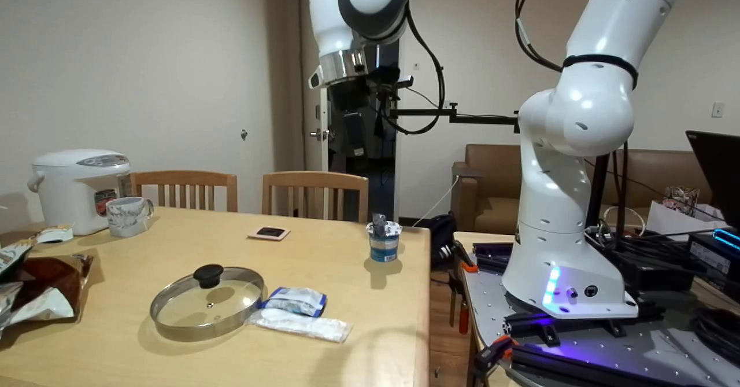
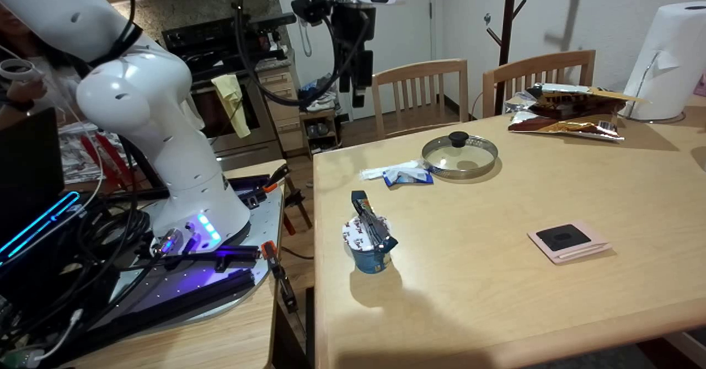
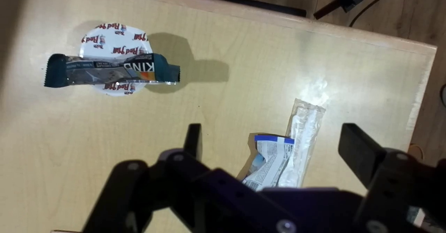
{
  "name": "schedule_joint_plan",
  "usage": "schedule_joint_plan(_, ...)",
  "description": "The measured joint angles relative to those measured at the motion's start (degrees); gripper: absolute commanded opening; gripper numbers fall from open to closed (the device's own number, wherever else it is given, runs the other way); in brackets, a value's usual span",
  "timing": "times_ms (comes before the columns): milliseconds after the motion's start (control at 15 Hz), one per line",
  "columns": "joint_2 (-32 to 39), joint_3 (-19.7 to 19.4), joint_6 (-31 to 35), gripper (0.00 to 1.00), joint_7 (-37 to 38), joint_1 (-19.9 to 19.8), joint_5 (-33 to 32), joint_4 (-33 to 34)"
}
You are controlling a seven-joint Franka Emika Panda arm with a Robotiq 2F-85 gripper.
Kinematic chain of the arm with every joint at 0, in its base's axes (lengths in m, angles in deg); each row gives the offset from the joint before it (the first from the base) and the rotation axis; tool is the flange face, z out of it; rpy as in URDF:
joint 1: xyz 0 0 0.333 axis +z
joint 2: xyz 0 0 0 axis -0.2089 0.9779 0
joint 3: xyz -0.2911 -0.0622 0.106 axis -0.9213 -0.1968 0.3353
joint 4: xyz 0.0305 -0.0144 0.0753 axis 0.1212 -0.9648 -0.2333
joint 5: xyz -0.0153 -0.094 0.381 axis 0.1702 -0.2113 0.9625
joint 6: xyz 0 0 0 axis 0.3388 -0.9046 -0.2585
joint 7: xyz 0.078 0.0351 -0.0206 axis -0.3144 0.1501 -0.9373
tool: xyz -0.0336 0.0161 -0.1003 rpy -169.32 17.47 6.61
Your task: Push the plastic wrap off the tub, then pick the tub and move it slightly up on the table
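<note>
Wrist view: "KIND" in wht caps on the teal bar wrapper (image 3: 108, 72); "Red Mill" several times, w/ tiny "Bob's", in reddish-brn on the wht tub lid (image 3: 113, 42); fine print on blue/wht packet (image 3: 273, 160) too sm. to read; in an exterior view, foil bag (image 2: 562, 97) lettering unclear

We log a round glass lid (image 1: 207, 305) with metal rim and black knob; just beside it, a crumpled blue-and-white packet (image 1: 296, 301), touching a clear plastic sleeve (image 1: 306, 325) with white contents. Well apart, a flat pink square (image 2: 568, 241) with black panel. We also see a white hot-water dispenser (image 1: 72, 193), grey-and-white patterned mug (image 1: 127, 217) beside it.
</note>
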Motion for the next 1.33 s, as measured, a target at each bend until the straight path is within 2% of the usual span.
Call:
schedule_joint_plan(600, -0.6, -1.8, 9.3, 1.00, 0.4, -3.0, -0.2, -6.9)
schedule_joint_plan(1067, -2.9, -2.3, 11.1, 1.00, 5.1, -7.5, -2.7, -14.1)
schedule_joint_plan(1333, -3.6, -2.4, 15.7, 1.00, 6.9, -9.1, -5.0, -15.5)
